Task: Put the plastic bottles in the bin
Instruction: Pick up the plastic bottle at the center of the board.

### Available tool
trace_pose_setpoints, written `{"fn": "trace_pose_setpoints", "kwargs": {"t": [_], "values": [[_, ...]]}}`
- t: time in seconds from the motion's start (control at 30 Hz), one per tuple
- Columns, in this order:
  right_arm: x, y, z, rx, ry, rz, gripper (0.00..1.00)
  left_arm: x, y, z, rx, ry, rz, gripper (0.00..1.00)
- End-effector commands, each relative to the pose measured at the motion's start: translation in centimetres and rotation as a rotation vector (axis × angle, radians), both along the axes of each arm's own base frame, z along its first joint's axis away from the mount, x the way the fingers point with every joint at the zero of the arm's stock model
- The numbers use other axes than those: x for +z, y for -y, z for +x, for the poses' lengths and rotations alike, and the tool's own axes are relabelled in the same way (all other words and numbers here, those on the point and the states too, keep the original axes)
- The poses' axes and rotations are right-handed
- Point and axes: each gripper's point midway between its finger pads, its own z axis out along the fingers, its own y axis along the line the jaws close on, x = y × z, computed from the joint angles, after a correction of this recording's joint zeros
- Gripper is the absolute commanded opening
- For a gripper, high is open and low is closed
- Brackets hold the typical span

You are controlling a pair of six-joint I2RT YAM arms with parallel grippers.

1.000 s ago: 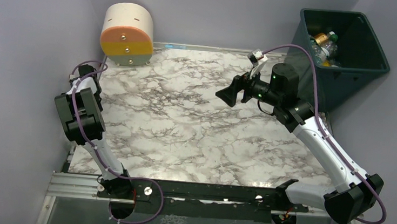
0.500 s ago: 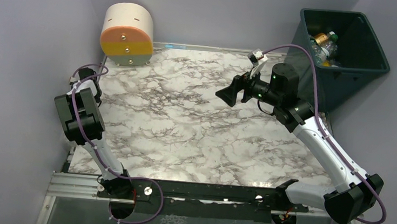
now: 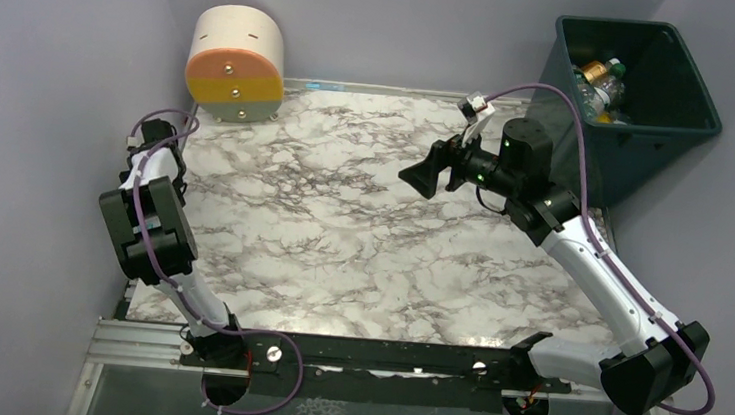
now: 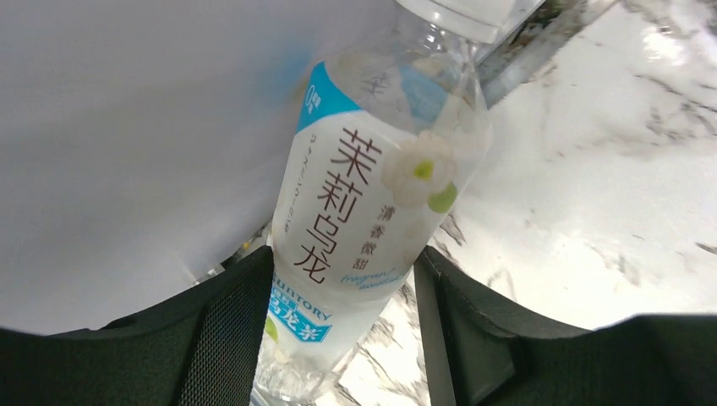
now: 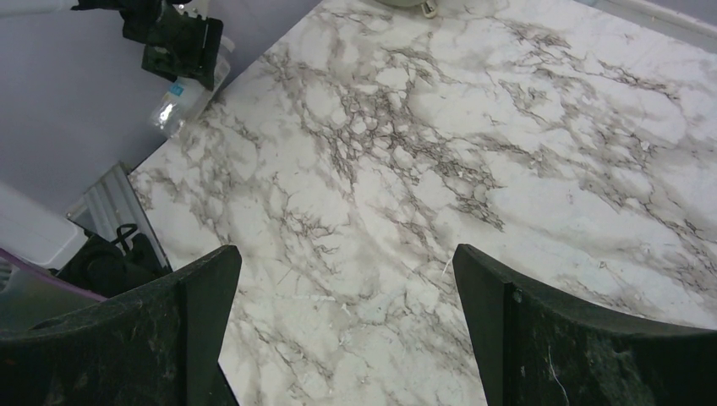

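- One clear bottle [image 4: 372, 194] sits at the surface's [image 3: 341, 235] left edge by the wall. The left gripper [image 4: 340, 288] pinches its labelled body, probably to lift it.
- Right gripper [image 5: 345, 262] hangs wide open and empty over the surface's far middle.
- Bin [image 3: 649, 157] stands beyond the far-right corner, with several bottles [image 3: 600, 82] inside.
- Marbled white surface, pale lilac walls, round drum [image 3: 236, 61] far left.

The top camera is looking down on the whole bench [image 3: 341, 235]. The left wrist camera is sitting close against a bottle [image 4: 372, 194] at the bench's left edge; the right wrist camera is viewing it from afar.
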Motion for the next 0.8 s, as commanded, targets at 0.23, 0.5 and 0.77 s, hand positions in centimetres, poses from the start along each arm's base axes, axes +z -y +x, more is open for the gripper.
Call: {"fn": "trace_pose_setpoints", "kwargs": {"t": [0.23, 0.5, 0.77], "values": [[0.1, -0.7, -0.1, 0.034, 0.015, 0.014, 0.99, 4.3, 5.9, 4.3, -0.076, 0.306, -0.125, 0.57], [-0.8, -0.6, 0.4, 0.015, -0.004, -0.007, 0.99, 5.4, 16.0, 8.3, -0.256, 0.404, -0.254, 0.58], [-2.1, -0.5, 1.4, -0.025, -0.039, -0.038, 0.99, 6.4, 30.7, 12.8, -0.474, 0.477, -0.439, 0.58]]}}
